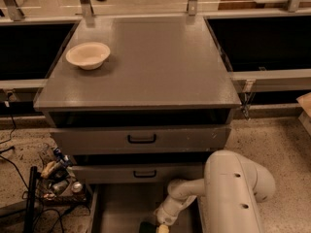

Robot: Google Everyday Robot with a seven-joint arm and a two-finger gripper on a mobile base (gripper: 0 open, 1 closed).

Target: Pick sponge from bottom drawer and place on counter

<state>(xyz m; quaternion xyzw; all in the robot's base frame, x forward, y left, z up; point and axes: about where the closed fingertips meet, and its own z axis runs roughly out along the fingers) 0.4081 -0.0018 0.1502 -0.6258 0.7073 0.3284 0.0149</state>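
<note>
Low in bottom drawer (121,210) at 6 o'clock: gripper (163,228), dark sponge (146,226) just at its 9 o'clock; grip state impossible to tell. Cream bowl (88,55) on counter (160,62) at 10 o'clock.

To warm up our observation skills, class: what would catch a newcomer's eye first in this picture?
The bulky white robot arm fills the lower right, its gripper down in the open bottom drawer beside what looks like the dark sponge. A cream bowl sits on the grey counter, toward its left rear.
</note>
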